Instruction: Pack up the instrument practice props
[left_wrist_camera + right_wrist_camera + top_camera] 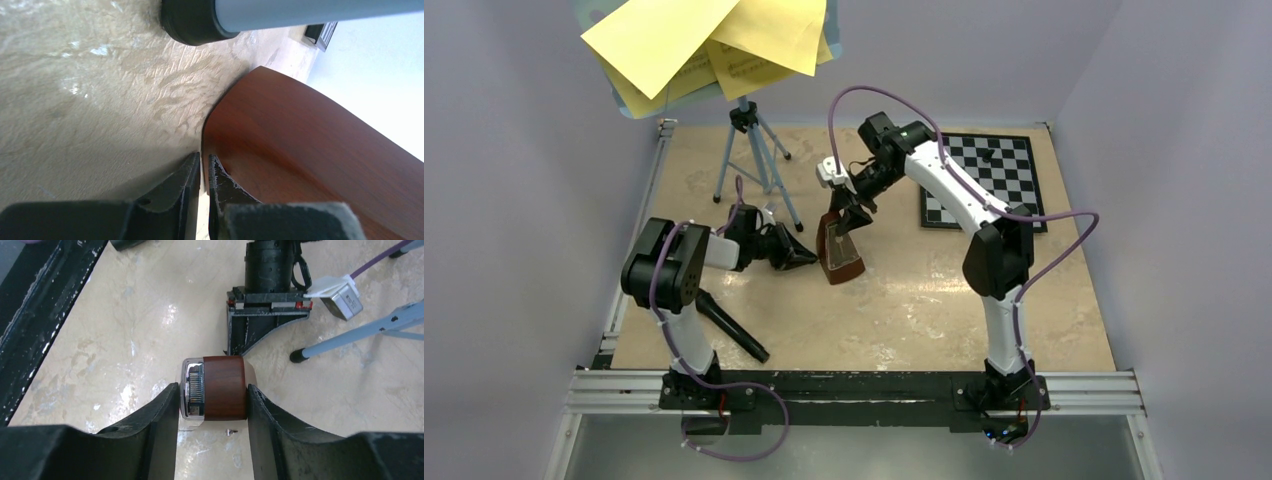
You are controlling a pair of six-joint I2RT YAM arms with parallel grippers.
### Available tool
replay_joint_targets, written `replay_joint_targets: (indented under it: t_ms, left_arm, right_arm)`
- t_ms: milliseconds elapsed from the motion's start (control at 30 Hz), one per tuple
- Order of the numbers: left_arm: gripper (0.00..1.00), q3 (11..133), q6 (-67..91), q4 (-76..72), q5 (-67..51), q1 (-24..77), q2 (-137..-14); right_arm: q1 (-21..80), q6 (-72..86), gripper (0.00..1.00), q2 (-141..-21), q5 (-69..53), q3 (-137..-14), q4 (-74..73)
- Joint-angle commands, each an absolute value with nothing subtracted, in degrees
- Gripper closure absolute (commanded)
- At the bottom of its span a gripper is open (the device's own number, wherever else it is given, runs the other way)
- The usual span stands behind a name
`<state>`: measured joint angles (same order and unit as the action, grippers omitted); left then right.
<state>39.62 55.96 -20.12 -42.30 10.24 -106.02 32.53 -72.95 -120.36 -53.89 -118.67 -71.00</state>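
Right gripper (pixel 212 405) pinches metronome (pixel 220 387) top btwn its fingers; left gripper (pixel 204 172), nearly pressed together, sits just beside its base, maybe touching. Stand (pixel 754 160) w/ pages (pixel 694 40) unpacked beyond.

The yellow sheet-music pages (pixel 694 40) and the tray of the music stand (pixel 749 150) run off the top edge. The right arm hides the metronome (pixel 840 256) top overhead. Chessboard (pixel 984 180) pieces are too small to tell.

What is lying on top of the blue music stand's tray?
Yellow sheet-music pages lie overlapping on the light-blue tray. They cover most of it, so anything beneath them cannot be seen.
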Motion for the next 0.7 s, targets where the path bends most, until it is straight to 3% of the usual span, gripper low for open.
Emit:
replay_joint_targets:
  t_ms: [0, 133, 667]
  left_arm:
    - [0.84, 40.37, 55.75, -22.0, -44.97, 9.93, -106.31]
    - [0.85, 40.21, 56.12, -23.49, -45.88, 10.25, -106.17]
    - [0.93, 43.13, 50.61, -18.13, -47.76, 15.22, -106.06]
  right_arm:
    - [33.55, -73.11, 0.84, -120.93, -48.35, -116.07, -72.02]
    - [33.67, -72.61, 1.0, -120.85, -46.97, -115.16, -70.75]
    - [33.68, -61.72, 1.0, -120.38, -40.36, -111.65, -59.93]
